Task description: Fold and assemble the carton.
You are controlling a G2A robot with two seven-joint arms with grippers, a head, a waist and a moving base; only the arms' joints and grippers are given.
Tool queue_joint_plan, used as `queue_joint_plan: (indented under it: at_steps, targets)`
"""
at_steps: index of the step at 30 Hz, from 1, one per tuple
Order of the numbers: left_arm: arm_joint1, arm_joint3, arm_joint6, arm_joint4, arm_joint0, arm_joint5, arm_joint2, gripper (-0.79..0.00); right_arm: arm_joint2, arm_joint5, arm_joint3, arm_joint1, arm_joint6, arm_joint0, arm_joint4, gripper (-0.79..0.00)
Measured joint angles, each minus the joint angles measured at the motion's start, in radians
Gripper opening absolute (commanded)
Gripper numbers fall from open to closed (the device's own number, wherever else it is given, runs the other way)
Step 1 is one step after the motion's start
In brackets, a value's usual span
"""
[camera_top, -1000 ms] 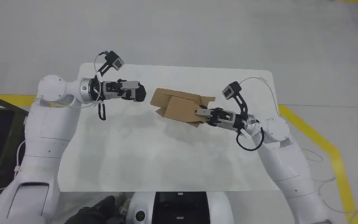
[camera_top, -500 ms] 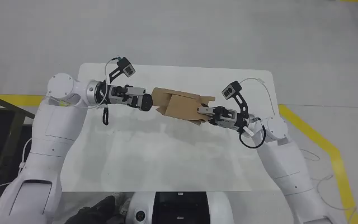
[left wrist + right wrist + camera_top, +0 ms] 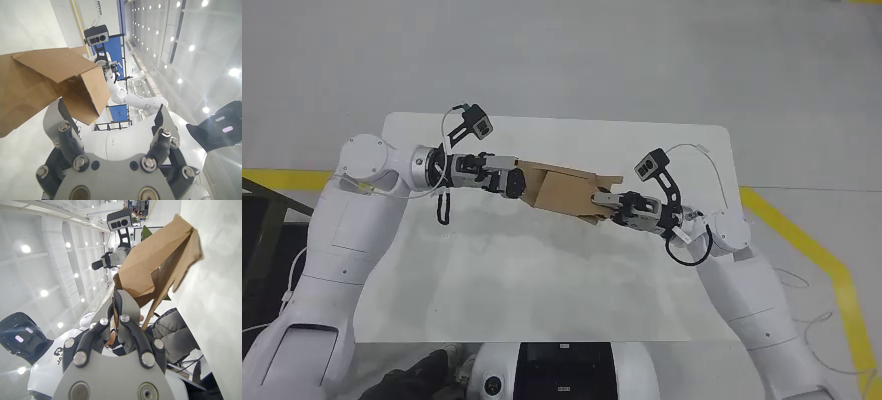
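A brown cardboard carton (image 3: 564, 188) is held above the white table (image 3: 542, 280), half folded with loose flaps. My right gripper (image 3: 604, 206) is shut on a flap at the carton's right end; in the right wrist view its fingers (image 3: 121, 302) pinch the cardboard edge of the carton (image 3: 151, 262). My left gripper (image 3: 517, 182) stands open at the carton's left end. In the left wrist view, the carton (image 3: 47, 79) lies beside one of the fingers (image 3: 65, 111) of the left gripper (image 3: 111, 109), and the open box mouth faces the camera.
The white table has bare surface in front of and behind the carton. A yellow floor line (image 3: 802, 240) runs to the right of the table. A dark object (image 3: 262, 230) sits at the left edge.
My left arm has moved right, from apart from the carton to its left end. The carton has stayed in about the same place and shape. The right gripper stays shut on its flap.
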Motion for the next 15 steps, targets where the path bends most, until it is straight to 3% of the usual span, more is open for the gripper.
queue_joint_plan:
  at_steps: [15]
  targets:
    - [-0.013, 0.046, 0.013, -0.007, -0.042, -0.008, 0.055, 0.000, -0.037, -0.007, 0.007, -0.006, 0.032, -0.004, 0.033, -0.785]
